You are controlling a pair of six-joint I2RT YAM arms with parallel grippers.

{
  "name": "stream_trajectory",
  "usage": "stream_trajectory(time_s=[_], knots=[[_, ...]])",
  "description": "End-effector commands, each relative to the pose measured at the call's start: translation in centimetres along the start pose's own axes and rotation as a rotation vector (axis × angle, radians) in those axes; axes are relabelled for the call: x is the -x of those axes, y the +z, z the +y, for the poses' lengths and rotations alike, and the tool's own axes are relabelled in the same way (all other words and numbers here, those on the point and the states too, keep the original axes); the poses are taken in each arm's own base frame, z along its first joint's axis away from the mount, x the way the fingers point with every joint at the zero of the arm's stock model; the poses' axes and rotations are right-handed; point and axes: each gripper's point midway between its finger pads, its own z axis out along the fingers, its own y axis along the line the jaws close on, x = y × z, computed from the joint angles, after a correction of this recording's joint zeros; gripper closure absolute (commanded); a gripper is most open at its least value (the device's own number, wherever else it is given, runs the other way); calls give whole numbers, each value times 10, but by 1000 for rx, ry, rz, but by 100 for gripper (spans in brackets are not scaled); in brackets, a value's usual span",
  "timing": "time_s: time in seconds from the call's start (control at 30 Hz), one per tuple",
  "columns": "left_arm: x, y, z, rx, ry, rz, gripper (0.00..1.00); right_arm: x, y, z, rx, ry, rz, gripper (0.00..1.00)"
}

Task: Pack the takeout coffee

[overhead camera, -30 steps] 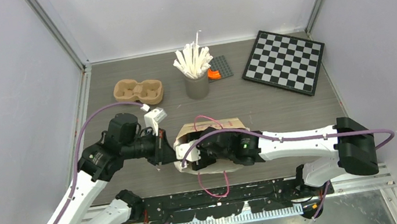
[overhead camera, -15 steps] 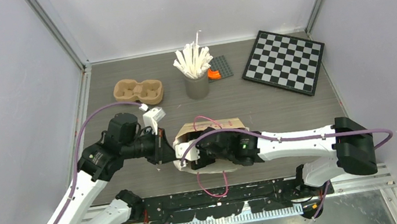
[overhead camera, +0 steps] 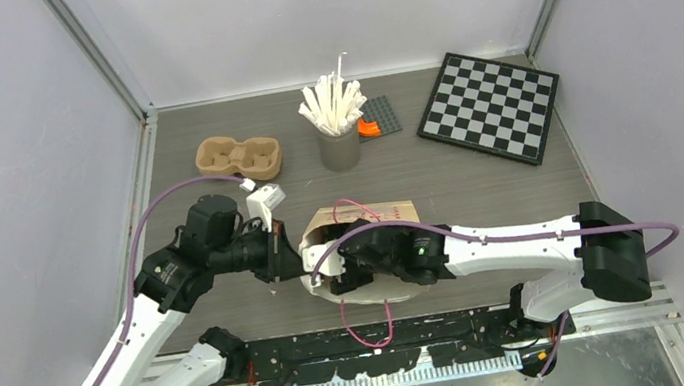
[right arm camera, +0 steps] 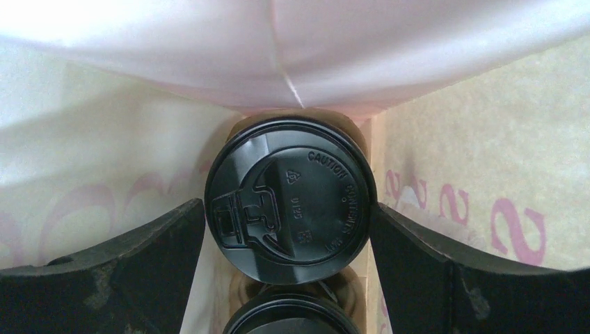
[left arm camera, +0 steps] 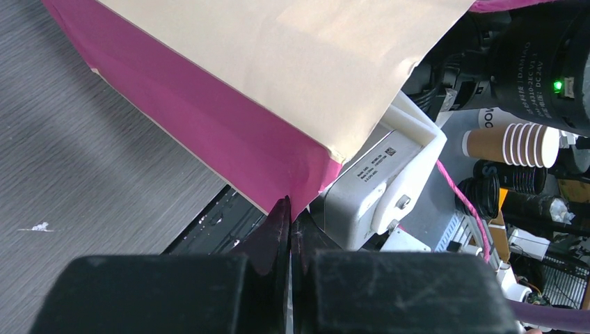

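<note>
Two fingers [right arm camera: 139,271] of our right gripper [right arm camera: 289,233] are standing wide apart deep inside the paper bag [right arm camera: 480,132], flanking the black lid of the first cup [right arm camera: 290,198] at its nine and three o'clock. Their inner edges are sitting right at the lid's rim, and we cannot tell whether they are pressing on it or merely resting beside it. Just toward six o'clock from that lid, the second cup [right arm camera: 292,321] is showing only the top arc of its matching lid, close against the first. Both coffees are therefore sitting inside the bag, upright as far as the lids show, and we are judging the loading as all but done. What is remaining, we think, is getting the grip clear, drawing the right arm out without tipping a cup, and perhaps closing the bag's mouth. Our left gripper [left arm camera: 289,212] is tending that mouth, its fingers clamped together on the bag's magenta edge, at the bag's nine o'clock in the overhead view. Farther out on the table, the tan pulp tray [overhead camera: 239,157] is lying at eleven o'clock from the bag, holding nothing in either well. The grey cup of white sticks [overhead camera: 340,148] is standing at twelve, and the checkerboard [overhead camera: 489,107] is lying at one o'clock.
</note>
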Motion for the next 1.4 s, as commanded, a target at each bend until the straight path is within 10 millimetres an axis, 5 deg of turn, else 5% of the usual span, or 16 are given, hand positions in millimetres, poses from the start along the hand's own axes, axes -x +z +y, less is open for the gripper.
stream_trajectory(time_s=[0.0, 0.8, 1.37], knots=[[8, -4, -29, -141, 42, -23, 100, 3, -9, -15, -42, 35, 25, 9], [13, -3, -25, -103, 22, -36, 100, 16, -30, -22, -29, 117, -15, 7], [23, -2, -24, -85, -13, -71, 100, 29, -66, -27, -6, 226, -55, 8]])
